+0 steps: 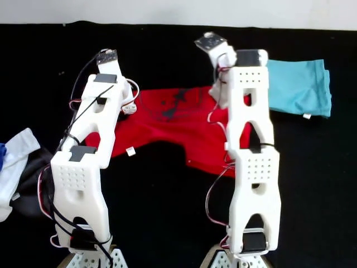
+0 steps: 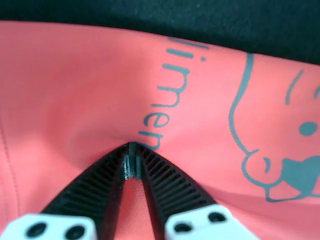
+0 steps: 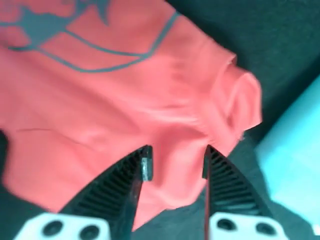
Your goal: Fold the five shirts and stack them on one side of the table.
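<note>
A red shirt with a dark cartoon print lies spread across the middle of the black table, between the two arms. My left gripper is shut, its ribbed fingertips pinching a fold of the red shirt beside the printed letters; in the high view it sits at the shirt's left part. My right gripper is open just above the red shirt near its sleeve edge, at the shirt's far right side in the high view. A folded teal shirt lies at the far right.
A heap of white, blue and dark shirts lies at the table's left edge. The teal shirt lies right beside the right gripper. A pale wall runs along the far side of the table.
</note>
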